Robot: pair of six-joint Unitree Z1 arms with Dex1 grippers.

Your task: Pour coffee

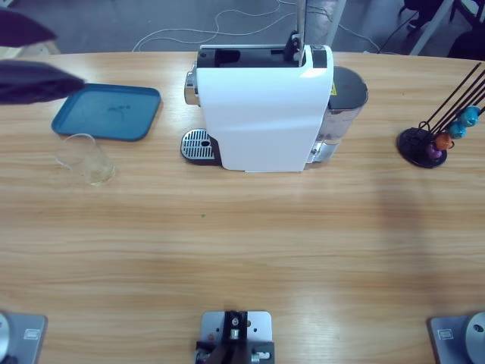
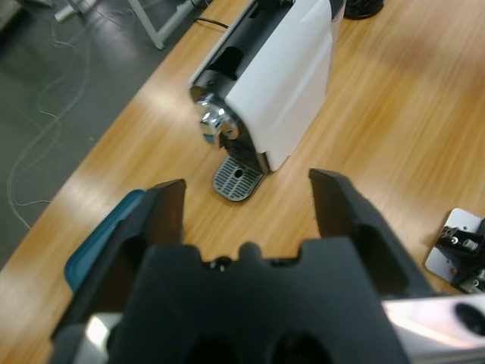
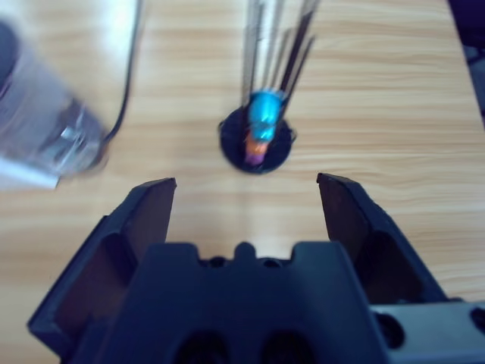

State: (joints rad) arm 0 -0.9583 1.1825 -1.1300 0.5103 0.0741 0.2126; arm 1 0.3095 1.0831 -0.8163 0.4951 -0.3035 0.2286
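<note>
Right now the tall white plastic coffee machine (image 1: 265,110) stands at the far middle of the long wooden tabletop (image 1: 242,250), its round perforated metal drip tray (image 1: 197,144) jutting from its left foot. Left of the machine lies a flat teal rectangular tray (image 1: 106,111), and just in front of that tray sits a small clear glass cup (image 1: 85,159); I think it holds only a pale film at the bottom, though that is hard to judge, and no dark coffee shows anywhere. Well to the right of the machine is a black wire capsule stand (image 1: 428,144) carrying blue, orange and purple capsules (image 1: 455,129).

The left gripper (image 2: 246,201) hangs above the tabletop facing the machine's spout side, fingers spread wide on nothing. The right gripper (image 3: 246,205) hovers over the capsule stand, fingers likewise apart and empty.
</note>
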